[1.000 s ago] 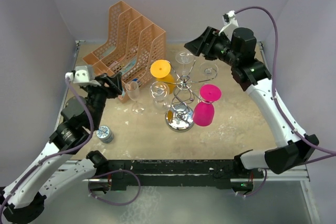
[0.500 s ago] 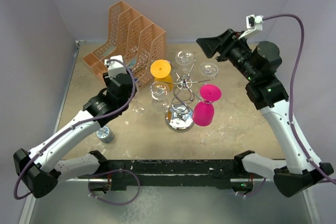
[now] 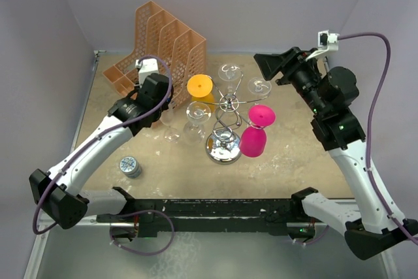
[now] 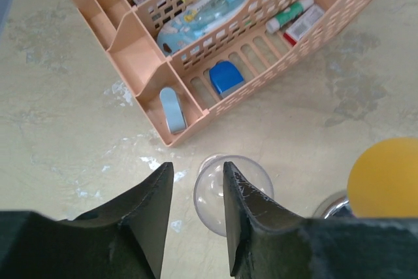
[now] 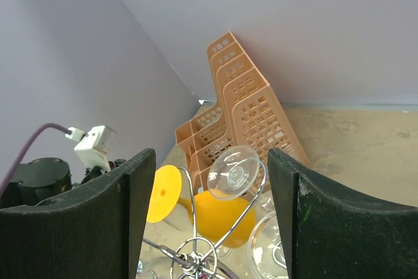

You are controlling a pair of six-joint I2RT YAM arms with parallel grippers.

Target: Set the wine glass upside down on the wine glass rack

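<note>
- On the desk [image 3: 294, 155], just left of the wine glass rack [image 3: 225, 119], the wine glass [image 3: 171, 129] stands upright, clear, not hung.
- From the left wrist its round rim [image 4: 215, 194] shows from above, partly hidden behind one finger [image 4: 251, 220].
- Rack: silver wire, twisted stem, shiny round base [image 3: 223, 148], mid-desk.
- Hanging on rack arms, bowls down: yellow glass [image 3: 200, 89], pink glass [image 3: 255, 134], clear glasses [image 3: 230, 73].
- Left claw [image 3: 162, 104] hovers right above the wine glass; the jaws stand at a moderate gap, gripping nothing, and the glass sits off-centre toward one finger [image 4: 198, 169].
- Right claw [image 3: 271, 66] is raised above the far right of the rack, well clear of it, jaws spread wide and empty [image 5: 212, 155].
- Orange file organiser [image 3: 157, 50] is at the far left corner, just beyond the wine glass; small blue items and pens lie in its slots [image 4: 225, 76].
- Small round tin [image 3: 130, 166] sits near the left front, apart from everything.
</note>
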